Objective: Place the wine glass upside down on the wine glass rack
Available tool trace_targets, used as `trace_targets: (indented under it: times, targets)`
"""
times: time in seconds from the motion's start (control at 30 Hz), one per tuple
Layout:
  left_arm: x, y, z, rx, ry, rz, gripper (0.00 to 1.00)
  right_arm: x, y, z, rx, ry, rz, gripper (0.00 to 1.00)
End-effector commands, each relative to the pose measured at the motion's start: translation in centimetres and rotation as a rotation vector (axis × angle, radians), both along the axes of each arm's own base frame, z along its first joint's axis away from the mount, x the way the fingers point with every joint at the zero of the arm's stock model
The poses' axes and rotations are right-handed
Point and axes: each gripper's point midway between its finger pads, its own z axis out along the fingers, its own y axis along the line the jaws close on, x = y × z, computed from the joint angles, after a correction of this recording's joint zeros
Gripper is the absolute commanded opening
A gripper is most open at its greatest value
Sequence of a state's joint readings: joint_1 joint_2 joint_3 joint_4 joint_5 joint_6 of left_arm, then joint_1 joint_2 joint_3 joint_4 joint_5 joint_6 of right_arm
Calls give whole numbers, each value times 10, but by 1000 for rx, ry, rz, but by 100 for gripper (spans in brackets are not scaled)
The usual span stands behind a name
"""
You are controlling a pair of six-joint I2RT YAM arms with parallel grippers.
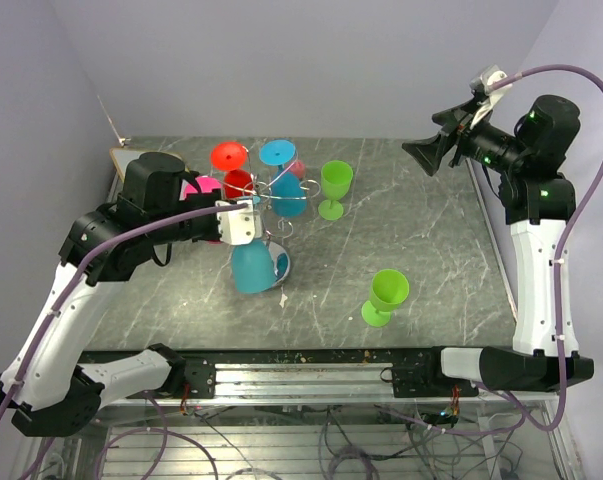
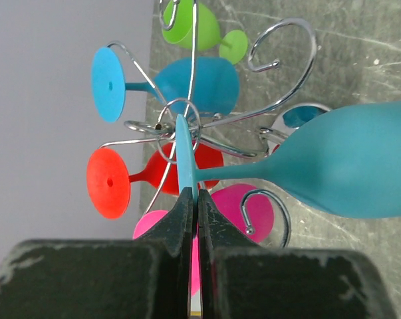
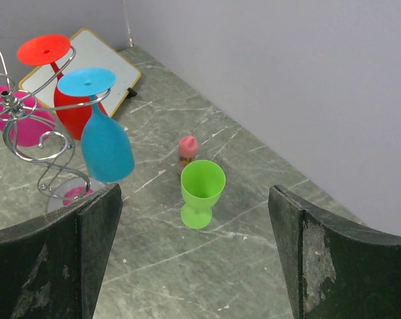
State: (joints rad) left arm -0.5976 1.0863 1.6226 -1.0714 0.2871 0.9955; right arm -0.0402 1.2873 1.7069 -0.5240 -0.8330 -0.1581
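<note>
Left gripper (image 2: pixel 192 199) clenched on thin foot of teal wine glass (image 2: pixel 350 166); glass inverted, bowl hanging just beside post of wine glass rack (image 1: pixel 282 262), over its chrome base; foot close against rack's central ring; whether stem sits in a curled arm, cannot tell; red glass (image 1: pixel 238 183) and blue glass (image 1: pixel 288 195) hang inverted on rack; right gripper (image 1: pixel 423 155) raised far right, jaws spread wide, holding nothing; two green glasses (image 1: pixel 388 292) upright on table (image 1: pixel 431 240).

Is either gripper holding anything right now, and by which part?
The left gripper holds the teal wine glass, pinched on the thin edge of its round foot, beside the wine glass rack. The right gripper is open and holds nothing.
</note>
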Motion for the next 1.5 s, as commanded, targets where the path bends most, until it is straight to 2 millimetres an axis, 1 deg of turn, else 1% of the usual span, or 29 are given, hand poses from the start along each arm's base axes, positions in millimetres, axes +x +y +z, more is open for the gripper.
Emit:
trace_targets:
  times: [0.0,0.07,0.3,0.43,0.67,1.17,1.47]
  targets:
    - [13,6,12,7,-78,51,7,1,-2,-1,1,-8,5,91]
    - [15,6,9,16,-80,56,7,1,-1,-1,0,-8,6,91]
    - [23,10,9,33,-110,96,7,0,-1,-1,1,-11,6,91]
    - [23,12,11,40,-118,98,7,-1,-1,-2,0,-10,7,91]
    - [27,25,12,105,-156,133,7,-3,-1,-2,-2,-17,8,91]
    - [21,40,16,200,-205,120,7,-4,-1,-4,-5,-17,5,91]
    - [13,43,20,234,-229,67,7,-3,-1,-8,-8,-7,7,91]
